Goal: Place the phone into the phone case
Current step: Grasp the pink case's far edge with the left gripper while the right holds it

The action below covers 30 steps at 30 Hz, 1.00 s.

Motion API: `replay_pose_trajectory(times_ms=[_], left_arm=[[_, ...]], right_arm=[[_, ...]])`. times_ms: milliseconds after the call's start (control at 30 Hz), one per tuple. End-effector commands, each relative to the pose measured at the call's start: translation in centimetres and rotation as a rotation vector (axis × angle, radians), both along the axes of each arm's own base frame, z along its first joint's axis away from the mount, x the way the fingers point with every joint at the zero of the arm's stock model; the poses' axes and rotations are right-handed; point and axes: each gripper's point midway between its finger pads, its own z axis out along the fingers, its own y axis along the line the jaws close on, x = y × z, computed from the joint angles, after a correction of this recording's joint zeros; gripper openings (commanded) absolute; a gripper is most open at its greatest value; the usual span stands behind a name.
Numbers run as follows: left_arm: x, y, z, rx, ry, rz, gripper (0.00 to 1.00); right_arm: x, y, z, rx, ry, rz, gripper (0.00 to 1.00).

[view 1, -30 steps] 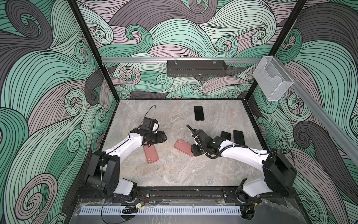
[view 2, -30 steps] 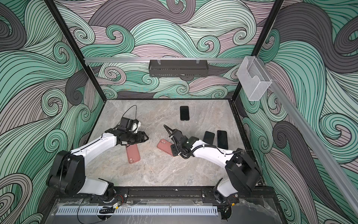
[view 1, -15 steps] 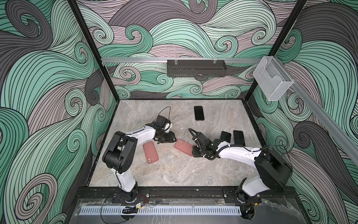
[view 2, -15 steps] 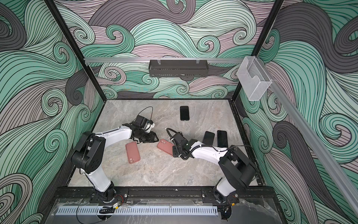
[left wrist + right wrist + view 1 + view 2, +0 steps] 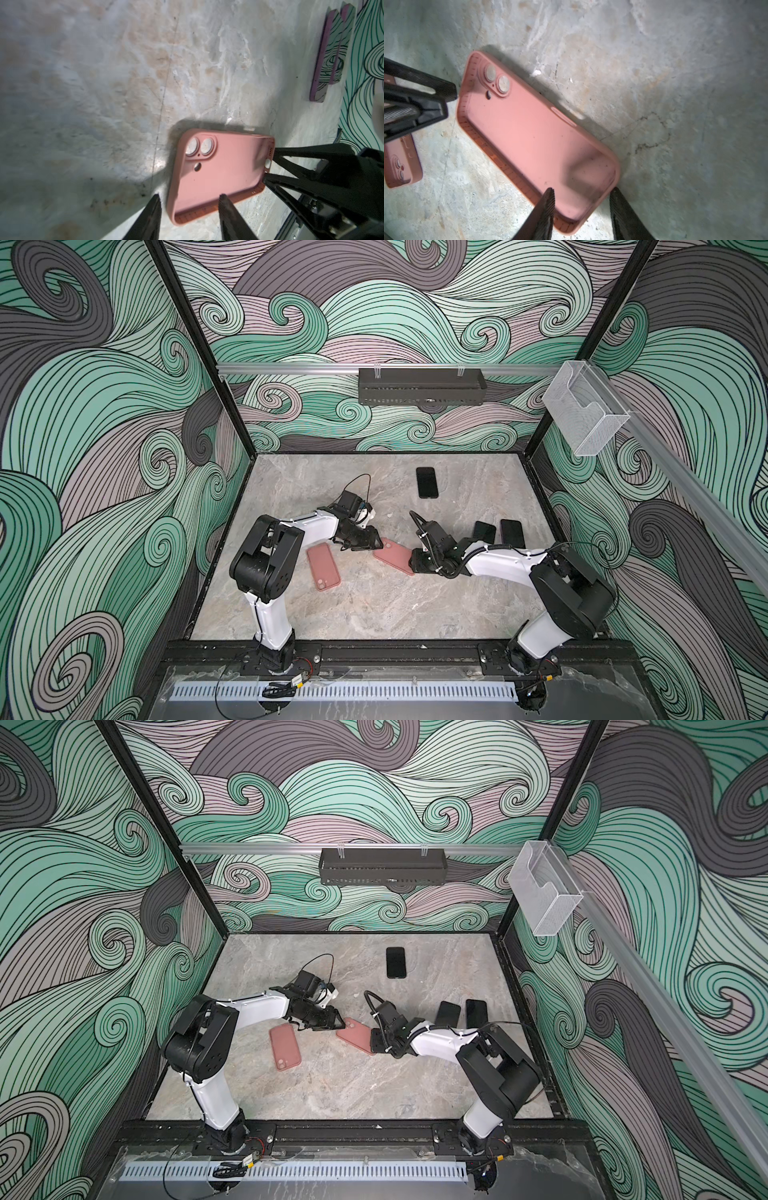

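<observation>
1. Swung across from the spare pink case (image 5: 323, 566), the left gripper (image 5: 378, 546) is now set at the camera end of the phone case (image 5: 395, 559). Its jaws are parted, nothing grasped.
2. The phone case is laid hollow-up & empty, mid-table (image 5: 374, 614), betw. both grippers; it should be kept pinned flat.
3. The right gripper (image 5: 412, 566) is placed astride the port-end wall, jaws parted, no clamp seen.
4. No phone is held yet. The nearest phone (image 5: 484, 532) is left well apart, rt side; it should be fetched & seated camera-end first.

Swirling green, mauve and grey wave walls (image 5: 104, 406) enclose a marbled grey floor (image 5: 374, 605).
</observation>
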Motion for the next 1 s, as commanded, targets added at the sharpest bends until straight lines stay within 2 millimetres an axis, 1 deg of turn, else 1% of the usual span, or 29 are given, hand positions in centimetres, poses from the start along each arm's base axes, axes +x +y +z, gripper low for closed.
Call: replay_pose_trajectory(times_ms=[0, 200, 367, 600, 833, 967], left_arm=[[-0.9, -1.1, -0.1, -0.056, 0.031, -0.024, 0.46], [-2.3, -0.5, 0.1, -0.068, 0.042, 0.010, 0.46], [-3.1, -0.7, 0.2, -0.087, 0.049, 0.029, 0.46], [-2.9, -0.7, 0.7, -0.107, 0.033, 0.095, 0.46], [-2.9, -0.6, 1.5, -0.116, 0.009, 0.139, 0.45], [-2.8, -0.6, 1.5, -0.117, 0.008, 0.141, 0.45]], right_arm=[[-0.4, -0.4, -1.3, -0.003, 0.051, -0.020, 0.45], [0.9, -0.5, -1.2, 0.009, 0.042, -0.018, 0.45], [2.3, -0.1, -1.1, 0.007, 0.044, 0.020, 0.45], [3.6, 0.6, -1.3, -0.001, 0.066, 0.088, 0.45], [5.2, 0.7, -0.7, -0.006, 0.054, 0.111, 0.45], [6.0, 0.7, -0.5, -0.007, 0.052, 0.125, 0.45]])
